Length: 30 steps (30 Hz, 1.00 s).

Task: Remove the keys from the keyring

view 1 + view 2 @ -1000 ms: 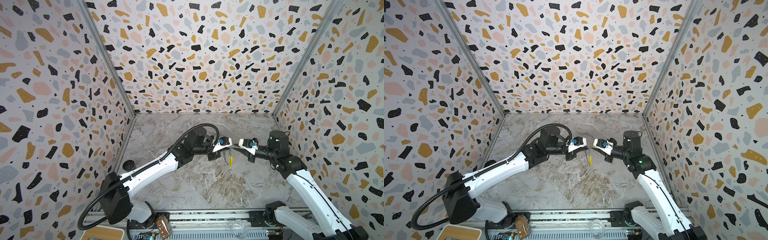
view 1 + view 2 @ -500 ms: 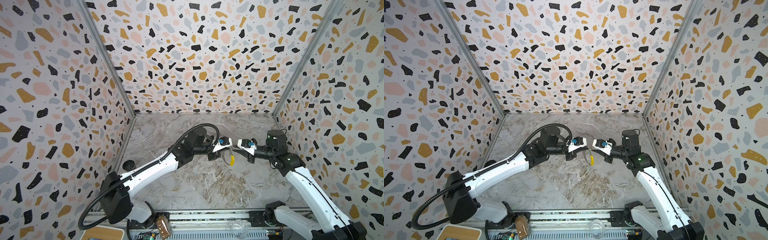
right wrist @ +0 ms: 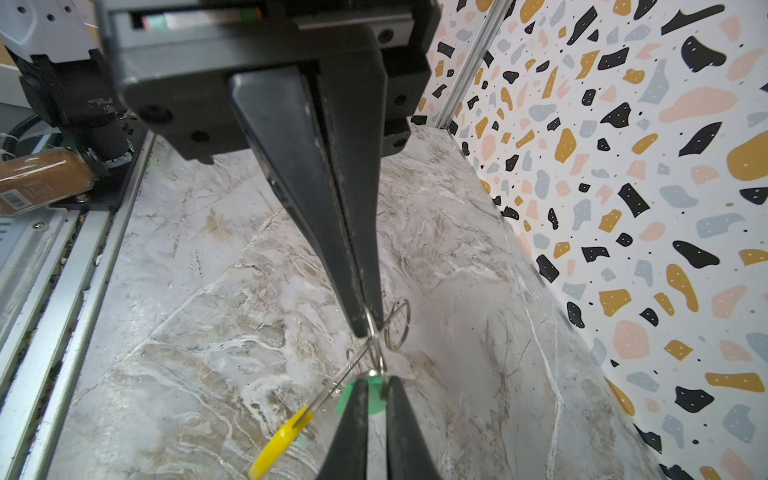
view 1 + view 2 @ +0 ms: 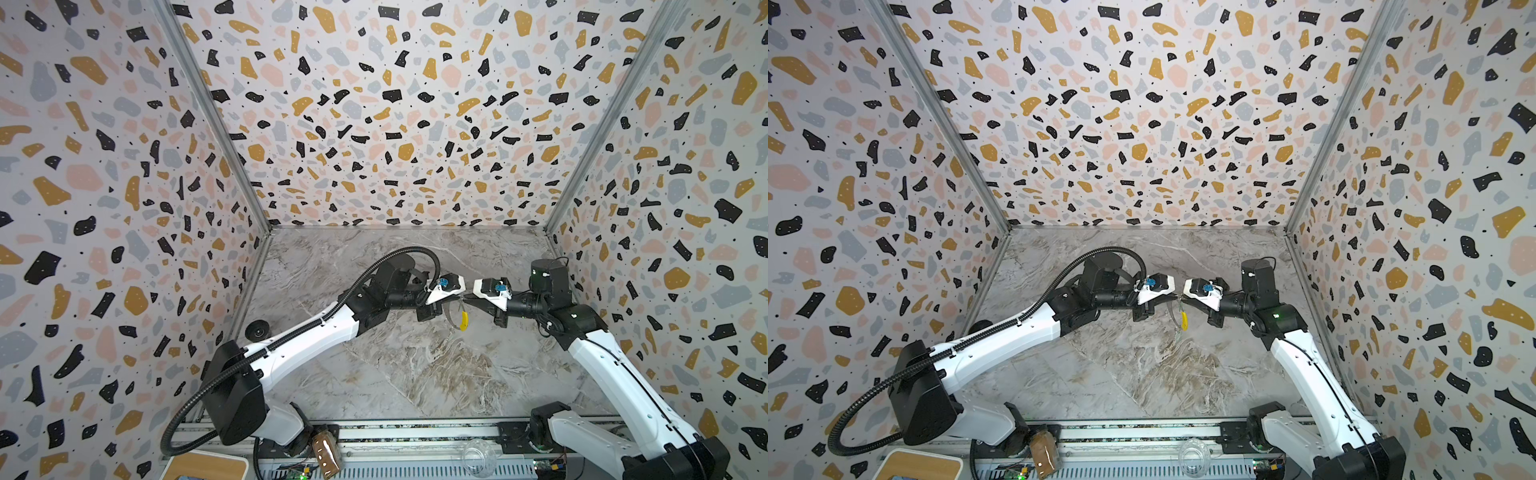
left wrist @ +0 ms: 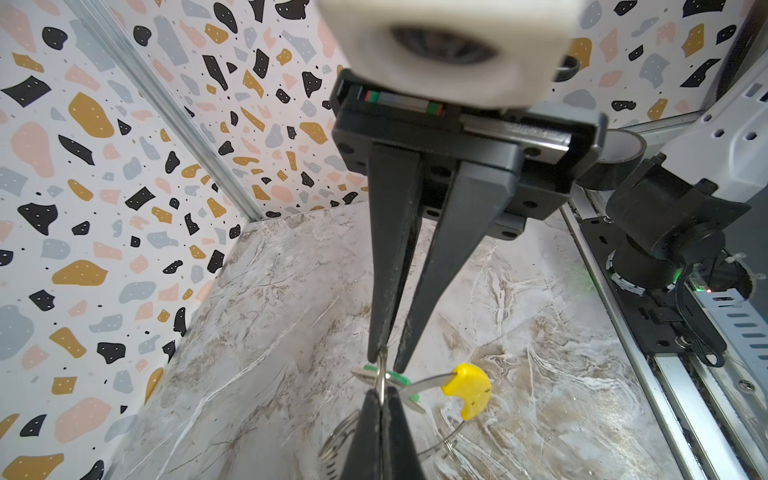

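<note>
Jaws of left gripper (image 3: 370, 330) pinching thin grey metal keyring (image 5: 465, 386), those of right gripper (image 5: 387, 365) nearly together at green-tagged key (image 3: 345, 401), grip we cannot tell.

A robotics lab test cell: terrazzo-print panels (image 4: 374, 124) in aluminium framing (image 4: 214, 116) close off 9, 12 and 3 o'clock around a marble-look worktop (image 4: 395, 374), while two white-and-black robot arms (image 4: 299, 344) rise from a slotted metal rail (image 4: 415, 432) at 6 o'clock.

The keyring (image 5: 466, 388) runs off the left wrist view; the left claw (image 5: 380, 395) half hides the green-tagged key (image 5: 401, 379).
</note>
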### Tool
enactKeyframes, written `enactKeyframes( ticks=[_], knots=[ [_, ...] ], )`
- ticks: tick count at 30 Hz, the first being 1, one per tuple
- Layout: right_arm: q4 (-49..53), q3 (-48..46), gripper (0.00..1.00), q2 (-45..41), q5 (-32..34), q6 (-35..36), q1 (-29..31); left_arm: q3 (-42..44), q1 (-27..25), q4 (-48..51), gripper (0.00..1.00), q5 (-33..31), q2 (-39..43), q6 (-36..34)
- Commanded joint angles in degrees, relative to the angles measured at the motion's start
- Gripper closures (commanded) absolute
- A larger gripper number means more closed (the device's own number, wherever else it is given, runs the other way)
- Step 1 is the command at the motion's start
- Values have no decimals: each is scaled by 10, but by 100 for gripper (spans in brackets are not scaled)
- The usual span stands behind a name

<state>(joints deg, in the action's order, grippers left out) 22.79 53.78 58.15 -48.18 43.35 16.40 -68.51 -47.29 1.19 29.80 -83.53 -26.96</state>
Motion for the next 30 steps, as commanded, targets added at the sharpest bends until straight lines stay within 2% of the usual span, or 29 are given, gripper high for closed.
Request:
enactKeyframes(
  ticks=[1,7,13,17,19,24,30],
  knots=[
    [13,26,92,-4,-8,6,3,-22,3,-29,100,18,0,5],
    [6,24,100,-9,4,4,3,-14,3,-49,100,16,2,15],
    [42,36,100,1,18,4,5,6,3,-100,100,9,6,37],
    [60,50,100,12,52,3,24,26,3,-151,100,6,7,67],
    [60,55,100,14,65,0,38,41,3,-198,100,5,5,91],
    [47,57,100,12,88,-13,57,65,2,-245,100,-10,3,114],
    [33,58,100,10,80,-25,69,93,1,-300,100,-38,8,135]
  ],
)
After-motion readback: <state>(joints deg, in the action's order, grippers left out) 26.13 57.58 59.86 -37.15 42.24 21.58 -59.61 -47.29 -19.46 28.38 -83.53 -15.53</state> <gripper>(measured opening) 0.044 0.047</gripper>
